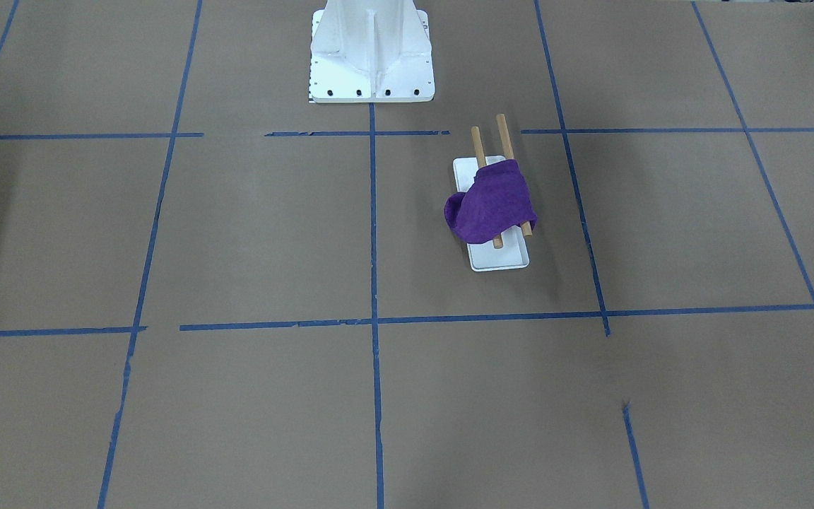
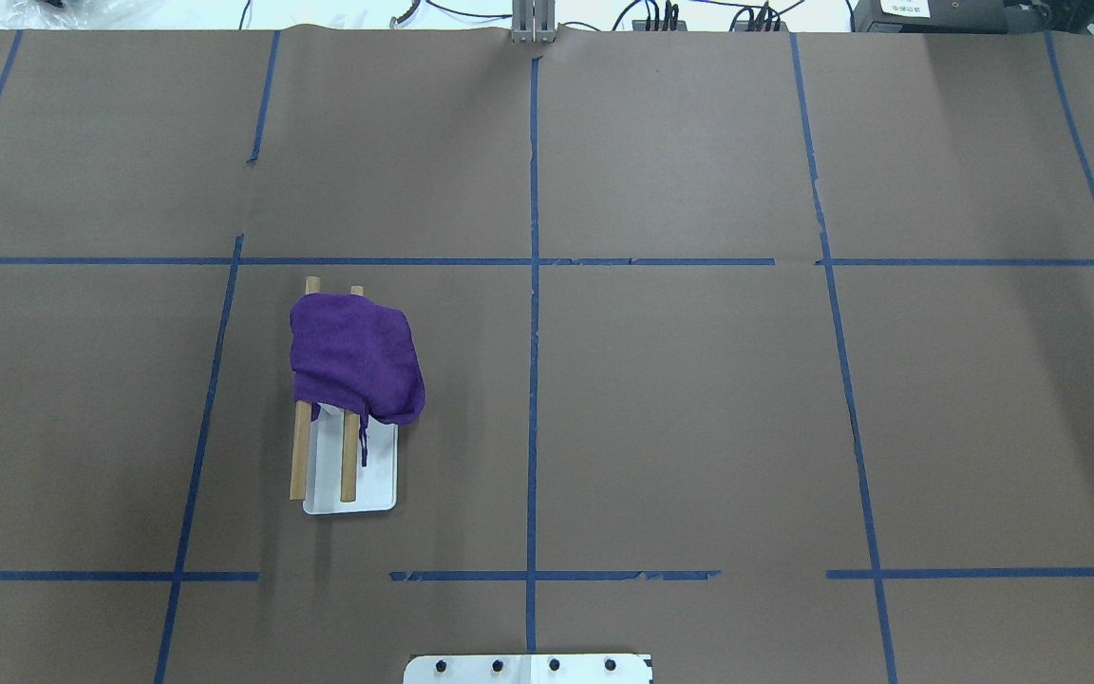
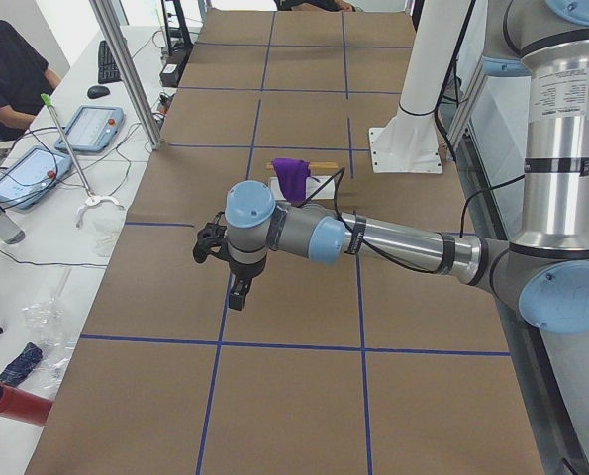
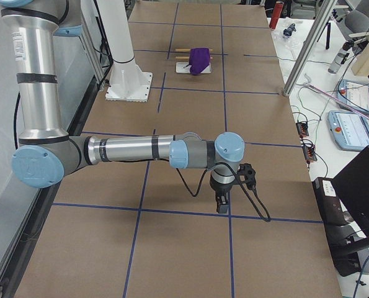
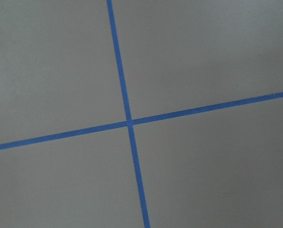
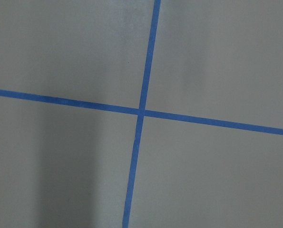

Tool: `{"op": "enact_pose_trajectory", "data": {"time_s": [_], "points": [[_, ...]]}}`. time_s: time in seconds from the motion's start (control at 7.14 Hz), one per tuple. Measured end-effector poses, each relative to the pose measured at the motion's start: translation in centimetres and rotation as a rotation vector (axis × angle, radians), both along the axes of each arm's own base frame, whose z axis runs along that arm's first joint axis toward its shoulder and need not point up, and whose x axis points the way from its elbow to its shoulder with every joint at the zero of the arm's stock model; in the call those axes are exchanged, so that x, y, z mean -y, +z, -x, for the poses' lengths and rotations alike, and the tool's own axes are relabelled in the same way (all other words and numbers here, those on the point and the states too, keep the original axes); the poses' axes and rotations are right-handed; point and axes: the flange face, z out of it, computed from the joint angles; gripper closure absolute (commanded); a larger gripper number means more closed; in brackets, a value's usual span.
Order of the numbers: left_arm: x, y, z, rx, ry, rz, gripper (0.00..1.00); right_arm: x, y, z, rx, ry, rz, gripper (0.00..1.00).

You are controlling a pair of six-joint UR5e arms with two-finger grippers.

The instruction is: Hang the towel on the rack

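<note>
The towel [image 2: 355, 359] lies draped across both dowels of the rack [image 2: 376, 475], on the left half of the counter [image 2: 699, 427], toward its near side. The left gripper [image 3: 238, 295] and right gripper [image 4: 222, 205] hang over bare counter, well apart from the rack. Whether their jaws are spread or pressed together cannot be told.

Even, diffuse light from above falls on my brown paper-covered table [image 2: 699, 427], without glare. Shadows are soft: a faint one beside the small white tray-based rack with two wooden dowels [image 1: 499, 258], a broad grey band in my right wrist view. Both wrist views look slightly soft, the fixed ones sharp
</note>
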Motion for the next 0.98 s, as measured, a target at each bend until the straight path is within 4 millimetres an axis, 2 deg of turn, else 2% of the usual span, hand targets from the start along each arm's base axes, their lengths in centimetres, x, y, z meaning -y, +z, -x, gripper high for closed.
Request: {"op": "enact_pose_trajectory", "data": {"time_s": [0.28, 0.42, 0.56, 0.7, 0.98], "points": [[2.5, -2.7, -0.2, 0.007, 0.004, 0.037, 0.0, -0.4, 0.6, 0.0, 0.003, 0.0, 0.012, 0.0], [3.7, -3.4, -0.4, 0.009, 0.009, 0.071, 0.0, -0.5, 1.0, 0.0, 0.003, -0.001, 0.019, 0.0], [4.3, -2.7, -0.5, 0.01, 0.015, 0.081, 0.0, -0.3, 1.1, 0.0, 0.002, -0.001, 0.021, 0.0], [4.5, -1.0, -0.7, 0.008, 0.019, 0.061, 0.0, -0.3, 1.2, 0.0, 0.002, 0.0, 0.022, 0.0], [4.3, 3.6, -0.8, 0.005, 0.022, 0.024, 0.0, -0.3, 1.1, 0.0, 0.002, 0.0, 0.008, 0.0]]}}
